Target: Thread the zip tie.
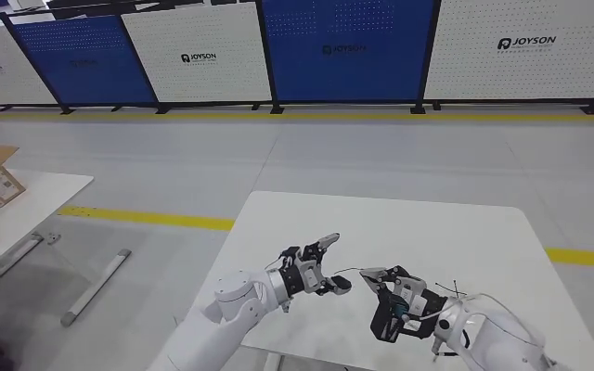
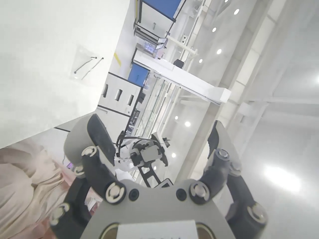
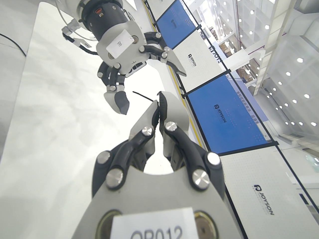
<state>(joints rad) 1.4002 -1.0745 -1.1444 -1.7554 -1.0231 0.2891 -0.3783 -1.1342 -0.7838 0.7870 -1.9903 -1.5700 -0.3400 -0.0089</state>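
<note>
The white surface (image 1: 390,218) is lying below both arms, which are meeting over its near half with their tips pointing at each other.

The left pincer (image 2: 159,136) is standing wide, its two fingers (image 2: 99,135) spread far apart with nothing between them. It is hanging above the surface, just across from the right pincer's tip.

The right pincer (image 3: 158,101) is pinching narrow, its pads pressed together on one end of the zip tie (image 3: 143,96). It is hovering over the surface near the left pincer, the two of them apart and not touching.

A few spare zip ties (image 2: 87,65) are lying flat on the surface on what looks like a clear sheet. They are out past the right pincer's wrist, on the side away from the left pincer and well apart from it.

The held zip tie is a thin black strip, sticking out of the right pincer's tip toward the open gap of the left pincer. Its free end is hanging in the air near the left pincer's lower finger, close to it but apart from it.
</note>
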